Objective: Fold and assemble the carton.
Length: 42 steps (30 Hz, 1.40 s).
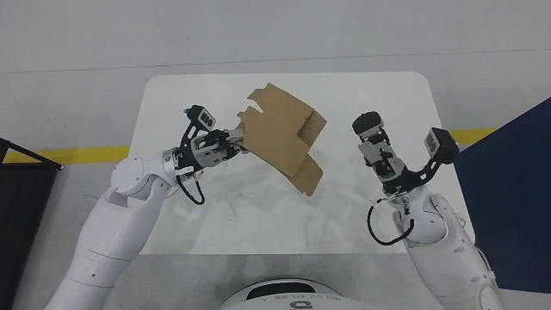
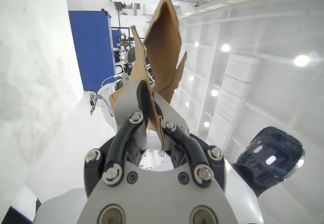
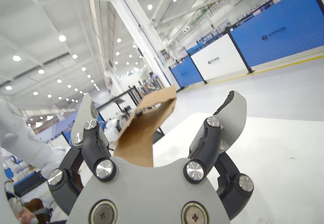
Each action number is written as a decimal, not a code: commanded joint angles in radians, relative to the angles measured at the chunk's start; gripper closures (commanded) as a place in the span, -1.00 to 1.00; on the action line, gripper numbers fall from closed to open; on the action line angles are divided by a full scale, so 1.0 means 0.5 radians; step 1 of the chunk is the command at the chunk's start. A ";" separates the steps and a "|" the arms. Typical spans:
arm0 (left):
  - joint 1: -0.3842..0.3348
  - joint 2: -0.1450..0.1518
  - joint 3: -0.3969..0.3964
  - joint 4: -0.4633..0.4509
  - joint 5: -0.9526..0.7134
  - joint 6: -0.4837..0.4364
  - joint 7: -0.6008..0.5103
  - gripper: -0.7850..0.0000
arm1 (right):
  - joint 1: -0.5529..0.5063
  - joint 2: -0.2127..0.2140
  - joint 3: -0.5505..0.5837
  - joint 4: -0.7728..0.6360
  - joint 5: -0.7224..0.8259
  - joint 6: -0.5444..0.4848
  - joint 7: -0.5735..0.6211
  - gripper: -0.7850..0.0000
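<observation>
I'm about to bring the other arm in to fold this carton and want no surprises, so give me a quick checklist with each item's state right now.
1. Left gripper clamped on a carton flap: ok.
2. Right gripper open, holding nothing: ok.
3. Gap between right gripper and carton: ok, clearly apart.
4. Carton formed into a box: not ok, panels and flaps splayed.
5. Carton's lower corner touching the table: cannot tell.
</observation>
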 commanded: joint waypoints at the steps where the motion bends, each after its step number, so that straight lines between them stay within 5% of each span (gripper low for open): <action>1: -0.007 -0.001 0.000 0.001 0.017 -0.003 0.000 1.00 | 0.005 0.023 -0.075 -0.008 0.401 -0.119 0.250 -0.84; 5: -0.017 -0.004 0.019 -0.016 0.096 -0.018 0.008 1.00 | 0.084 0.070 -0.162 0.023 0.887 -0.009 0.705 -0.60; 10: -0.021 -0.009 0.031 -0.024 0.087 -0.002 0.008 1.00 | 0.209 0.090 -0.232 0.110 1.121 0.243 1.059 -0.52; 17: -0.015 -0.010 0.019 -0.020 0.109 -0.003 -0.015 1.00 | 0.267 0.081 -0.307 0.160 1.288 0.285 1.157 -0.29; 23: -0.014 -0.009 0.020 -0.019 0.173 -0.013 -0.045 1.00 | 0.322 0.080 -0.400 0.207 1.751 0.385 1.448 -0.13; 30: -0.034 -0.008 0.028 -0.030 0.262 -0.040 -0.095 1.00 | 0.373 0.073 -0.452 0.273 1.774 0.533 1.557 -0.08; 34: -0.034 -0.007 0.038 -0.050 0.302 -0.047 -0.122 1.00 | 0.377 0.066 -0.470 0.283 1.870 0.574 1.588 0.18; 42: -0.035 -0.007 0.093 -0.051 0.472 -0.084 -0.142 1.00 | 0.419 0.056 -0.479 0.344 1.913 0.634 1.651 0.15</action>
